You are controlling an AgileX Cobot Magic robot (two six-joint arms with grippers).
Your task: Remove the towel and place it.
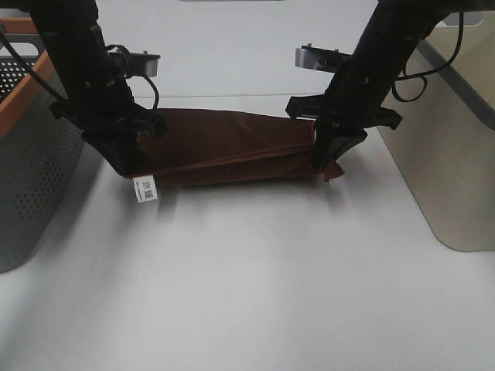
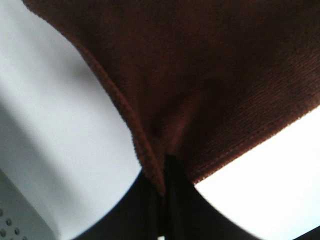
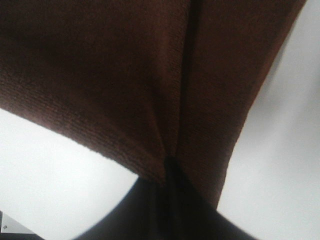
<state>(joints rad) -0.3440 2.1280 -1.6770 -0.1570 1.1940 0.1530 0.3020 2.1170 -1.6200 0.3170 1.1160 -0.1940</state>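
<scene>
The dark brown towel (image 1: 228,147) hangs stretched between my two grippers just above the white table, folded along its length. Its small white label (image 1: 145,188) dangles at the lower left corner. My left gripper (image 1: 124,158) is shut on the towel's left end. My right gripper (image 1: 329,151) is shut on its right end. In the left wrist view the towel (image 2: 200,75) is pinched where the closed fingers (image 2: 170,200) meet. The right wrist view shows the same: the cloth (image 3: 125,75) runs into the shut fingers (image 3: 172,200).
A grey perforated basket with an orange rim (image 1: 31,154) stands at the left edge. A beige container (image 1: 445,147) stands at the right. The white table surface (image 1: 247,286) lies in front of the towel.
</scene>
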